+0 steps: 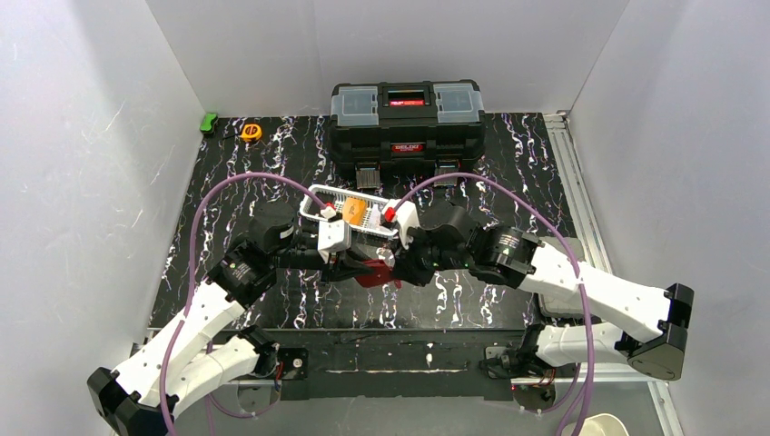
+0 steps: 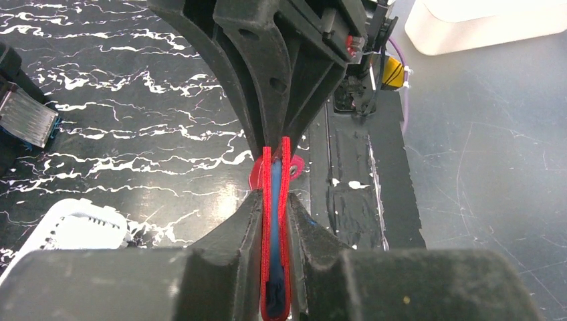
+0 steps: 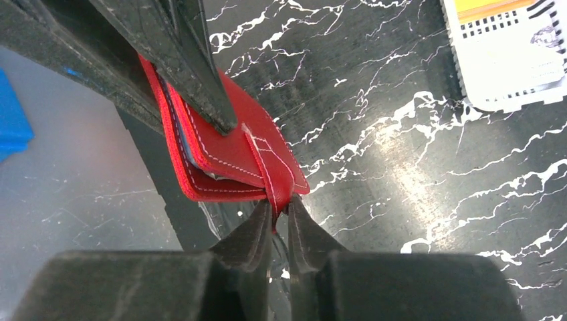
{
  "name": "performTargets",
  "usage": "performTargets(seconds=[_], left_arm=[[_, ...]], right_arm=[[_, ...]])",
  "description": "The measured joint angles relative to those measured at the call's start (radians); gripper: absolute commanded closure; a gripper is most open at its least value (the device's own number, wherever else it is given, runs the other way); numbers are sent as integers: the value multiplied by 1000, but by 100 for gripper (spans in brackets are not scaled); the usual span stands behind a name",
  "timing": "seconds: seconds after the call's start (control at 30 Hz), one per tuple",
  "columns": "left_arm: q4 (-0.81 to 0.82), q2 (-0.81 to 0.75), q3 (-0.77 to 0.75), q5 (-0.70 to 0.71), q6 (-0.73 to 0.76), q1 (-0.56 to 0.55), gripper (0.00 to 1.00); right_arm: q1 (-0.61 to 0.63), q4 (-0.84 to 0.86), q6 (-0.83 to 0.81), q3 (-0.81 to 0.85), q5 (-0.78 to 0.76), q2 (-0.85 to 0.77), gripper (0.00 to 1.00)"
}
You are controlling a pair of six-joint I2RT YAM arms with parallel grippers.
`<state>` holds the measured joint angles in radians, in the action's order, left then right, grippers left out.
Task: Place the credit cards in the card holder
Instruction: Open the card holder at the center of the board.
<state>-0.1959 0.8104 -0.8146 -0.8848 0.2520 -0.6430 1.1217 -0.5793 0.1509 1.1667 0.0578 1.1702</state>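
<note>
Here, card holder (image 3: pixel 220 150) clamped edge-on in left tool (image 2: pixel 275 200); right tool (image 3: pixel 281 208) pinches its snap tab (image 3: pixel 277 177).

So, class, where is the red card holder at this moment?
In the top view the card holder is mid-table, on the near side of the white basket, clamped in the left tool with the right tool pinching its snap tab.

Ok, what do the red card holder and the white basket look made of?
The card holder: leather or a leather-like synthetic, smooth with slight sheen; pale stitching runs along its edges. The basket: probably moulded plastic, matte white; rows of small slots pierce its wall.
</note>
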Motion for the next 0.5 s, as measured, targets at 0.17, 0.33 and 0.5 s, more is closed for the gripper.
performTargets(seconds=[0.17, 0.33, 0.5], left_arm=[[-4, -2, 0, -7, 26, -2, 79], [-10, -4, 0, -1, 65, -1, 30], [-1, -23, 2, 72, 61, -1, 25]], right_arm=[[0, -26, -5, -5, 38, -22, 99], [0, -77, -7, -6, 105, -43, 99], [0, -151, 17, 6, 154, -27, 99]])
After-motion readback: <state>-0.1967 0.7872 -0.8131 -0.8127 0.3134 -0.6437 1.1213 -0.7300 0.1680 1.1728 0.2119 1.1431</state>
